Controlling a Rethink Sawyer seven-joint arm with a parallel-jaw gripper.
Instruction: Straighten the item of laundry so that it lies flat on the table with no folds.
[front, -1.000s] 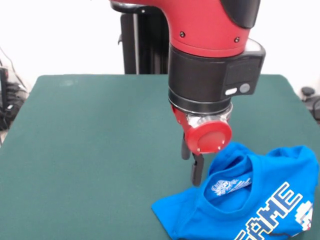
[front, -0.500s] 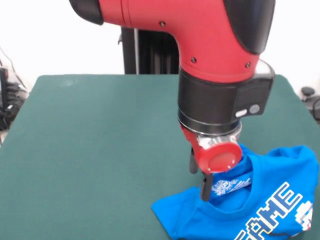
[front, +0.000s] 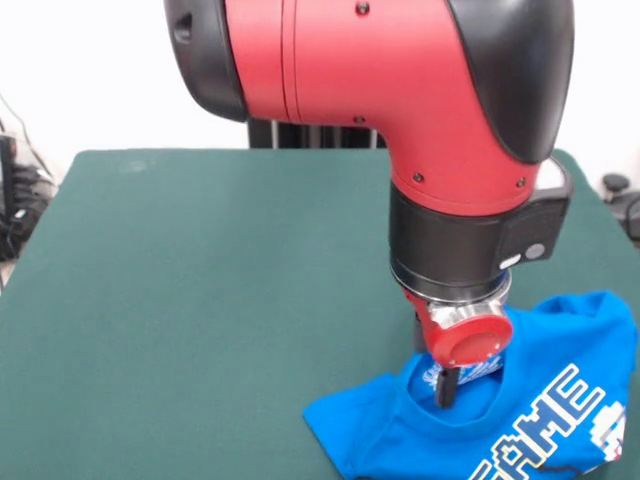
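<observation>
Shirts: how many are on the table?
1. The blue shirt lies crumpled at the green table's near right corner, under the gripper; part runs off the picture.

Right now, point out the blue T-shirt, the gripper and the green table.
blue T-shirt (front: 545, 400), front view, on the printed chest.
gripper (front: 445, 392), front view, on the dark tip at the shirt's collar.
green table (front: 200, 300), front view, on bare cloth left of the shirt.

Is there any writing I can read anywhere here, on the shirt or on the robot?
"AME" in white block letters, on the front of the blue T-shirt; the letters before it are cut off or folded under.
Small white print inside the shirt's collar: too blurred to read.
Robot arm: no readable text.
</observation>
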